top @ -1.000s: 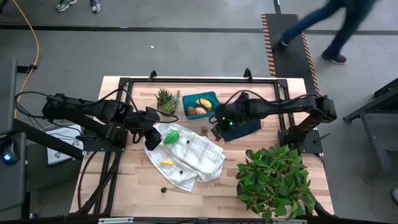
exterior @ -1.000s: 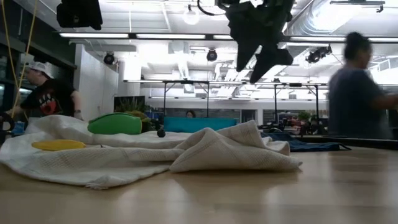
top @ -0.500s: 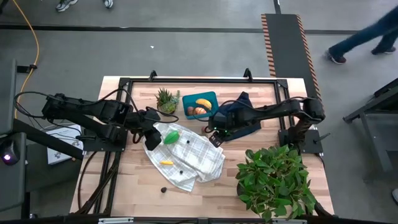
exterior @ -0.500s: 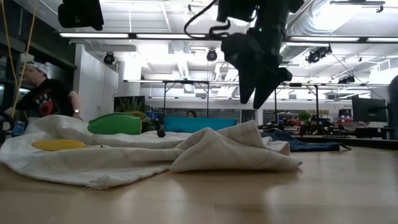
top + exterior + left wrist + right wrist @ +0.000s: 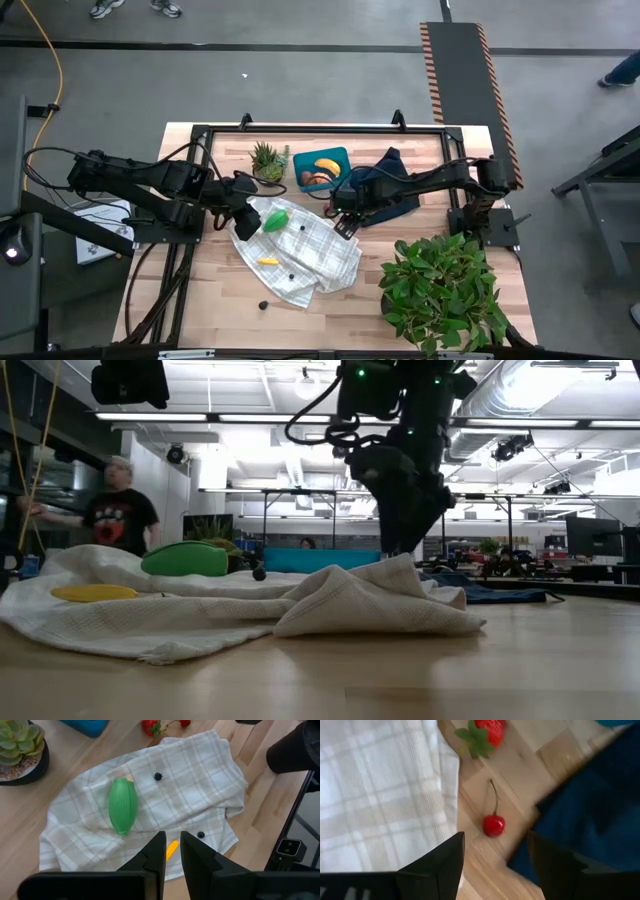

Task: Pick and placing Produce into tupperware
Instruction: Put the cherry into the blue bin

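The teal tupperware (image 5: 322,168) at the table's far middle holds a yellow banana (image 5: 328,165) and orange-brown pieces. A white checked cloth (image 5: 300,250) carries a green piece (image 5: 122,811), a small yellow piece (image 5: 267,261) and dark berries (image 5: 158,776). A red cherry (image 5: 493,825) and a strawberry (image 5: 489,730) lie on the wood between the white cloth and a navy cloth (image 5: 590,805). My right gripper (image 5: 492,870) is open, low over the cherry, touching nothing. My left gripper (image 5: 171,851) is shut and empty above the white cloth's left part.
A small spiky potted plant (image 5: 266,160) stands left of the tupperware. A big leafy plant (image 5: 445,285) fills the near right corner. One dark berry (image 5: 263,305) lies on bare wood near the front edge. A person (image 5: 120,510) stands beyond the table.
My right gripper has moved straight down to just above the cherry at the white cloth's edge. My left arm has kept still.
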